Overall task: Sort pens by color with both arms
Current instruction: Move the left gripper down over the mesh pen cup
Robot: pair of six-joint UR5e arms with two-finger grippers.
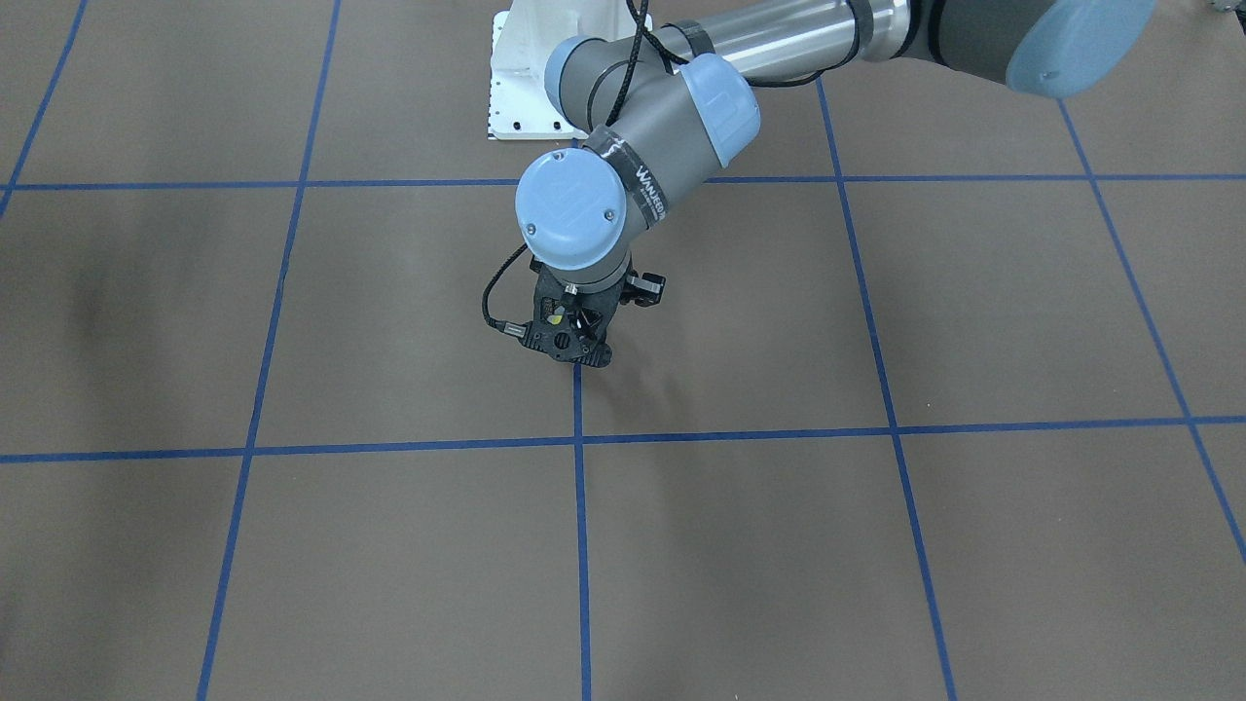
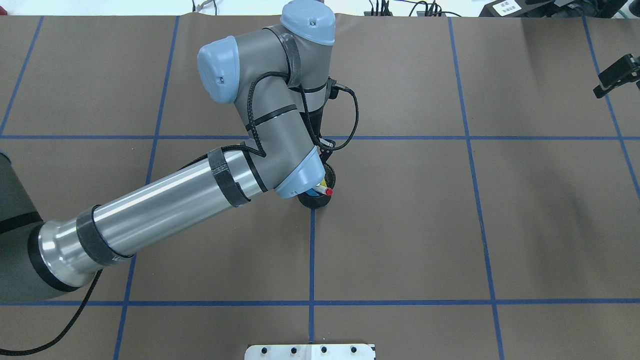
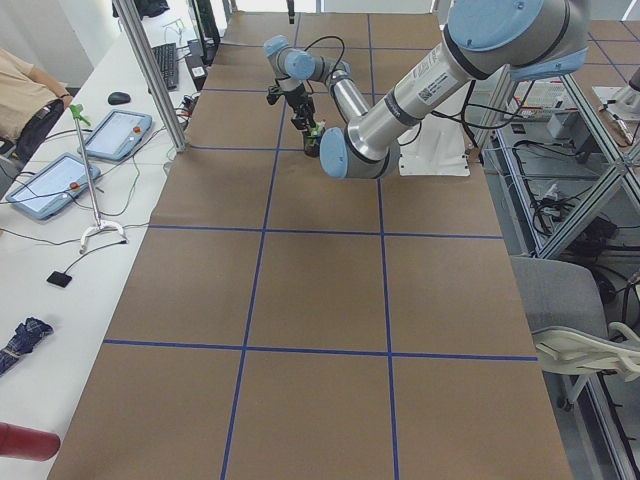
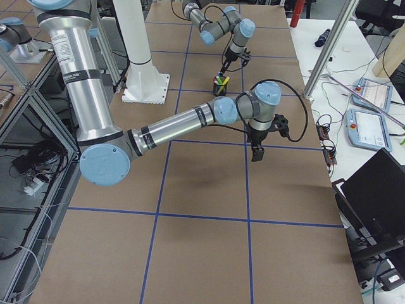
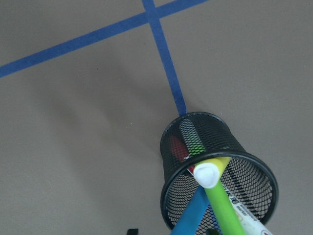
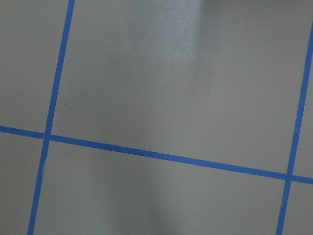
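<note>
**Pens unsorted in cup; no pen in hand**

Pens: all four stand loose in the cup (image 5: 210, 125), leaning on its rim with their upper ends out. The green pen (image 5: 222, 205) and the blue pen (image 5: 193, 215) cross at the mouth. The yellow pen (image 5: 222, 164) sits just behind them, and the red-ended pen (image 2: 325, 190) leans over the rim.

Handling, as judged: the pens are light, stiff and smooth-barrelled, so they are likely to slip or swivel if pinched near a tip. Each is best taken on the exposed barrel just above the rim and lifted along its own lean. The cup looks light and may tip or drag with a pen.

Left gripper (image 1: 574, 346): directly over the cup, pointing down. Its jaws are open, though I cannot tell just how far or whether they are moving, and no pen is seen held.

Right gripper (image 4: 256, 152): well apart from the cup, over bare table (image 6: 161, 78). Its jaw state cannot be told.

Blue tape (image 5: 168, 73) runs up to the cup's base.
</note>
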